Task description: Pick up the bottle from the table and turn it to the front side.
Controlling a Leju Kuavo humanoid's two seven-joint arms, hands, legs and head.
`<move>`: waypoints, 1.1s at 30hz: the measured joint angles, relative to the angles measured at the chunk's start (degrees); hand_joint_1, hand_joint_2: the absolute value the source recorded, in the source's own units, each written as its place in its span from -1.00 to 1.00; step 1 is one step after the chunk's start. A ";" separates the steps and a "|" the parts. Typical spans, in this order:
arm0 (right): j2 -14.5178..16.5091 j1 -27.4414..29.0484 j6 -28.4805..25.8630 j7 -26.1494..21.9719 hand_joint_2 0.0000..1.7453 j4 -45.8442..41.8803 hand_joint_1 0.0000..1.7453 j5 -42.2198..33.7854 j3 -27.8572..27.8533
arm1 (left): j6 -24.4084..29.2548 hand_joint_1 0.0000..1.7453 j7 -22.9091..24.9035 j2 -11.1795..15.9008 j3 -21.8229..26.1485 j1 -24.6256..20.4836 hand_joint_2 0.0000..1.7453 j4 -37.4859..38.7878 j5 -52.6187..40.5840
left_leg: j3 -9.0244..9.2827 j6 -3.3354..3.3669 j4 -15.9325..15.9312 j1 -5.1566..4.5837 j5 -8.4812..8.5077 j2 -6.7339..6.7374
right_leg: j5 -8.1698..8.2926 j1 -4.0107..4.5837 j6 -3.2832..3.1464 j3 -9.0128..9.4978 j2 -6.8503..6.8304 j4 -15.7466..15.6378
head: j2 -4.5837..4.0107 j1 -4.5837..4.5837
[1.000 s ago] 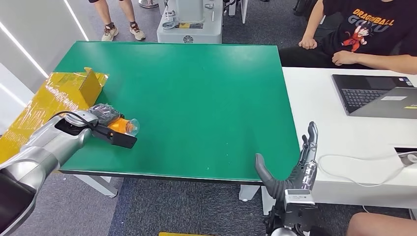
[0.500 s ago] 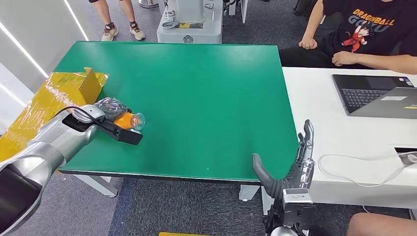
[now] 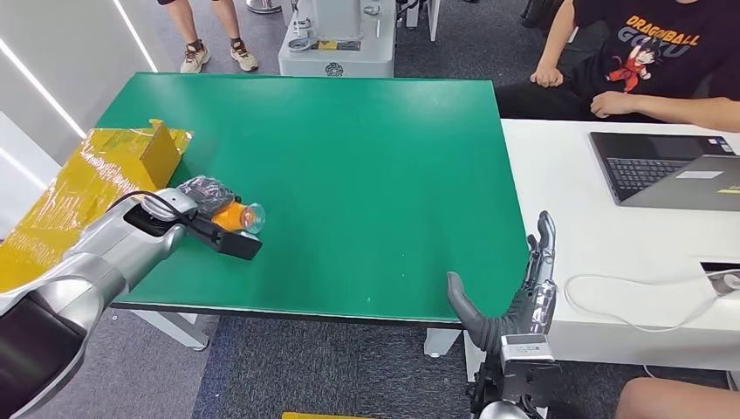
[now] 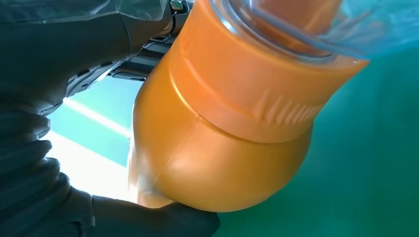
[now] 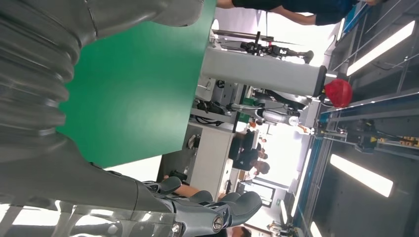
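Fingers (image 4: 148,219) of left hand (image 3: 202,208) wrapped round orange bottle (image 3: 236,216), grasping it on its side, clear cap toward 3 o'clock, at worktop (image 3: 366,166) 9 o'clock edge. Sideways hold likely leaves room to rotate bottle toward front. Left arm reaches in low from 8 o'clock. Right hand (image 3: 515,301) at 5 o'clock off worktop edge, fingers spread, upright, holding nothing.

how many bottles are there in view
1. The orange bottle with a clear cap is in the left robot hand, over the left part of the green table. The yellow cardboard box beside it could hide more.
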 joint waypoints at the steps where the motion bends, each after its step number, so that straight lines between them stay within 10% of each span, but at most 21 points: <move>1: 0.00 0.00 0.00 0.00 1.00 -0.01 -1.00 -0.01 -0.01 | -0.37 1.00 0.35 0.01 0.00 0.20 1.00 0.19 0.07 | 0.00 0.00 0.00 0.00 0.00 0.00 | 0.00 0.00 0.00 0.00 0.00 0.00 | 0.00 0.00; 33: 0.01 -0.10 2.86 0.03 1.00 -0.02 -1.00 0.72 -0.02 | -2.19 1.00 5.66 3.56 0.00 -1.66 1.00 2.20 -3.27 | 0.00 -0.01 -0.02 0.00 0.01 -0.02 | 0.00 0.00 -0.01 0.00 -0.03 0.01 | 0.00 0.01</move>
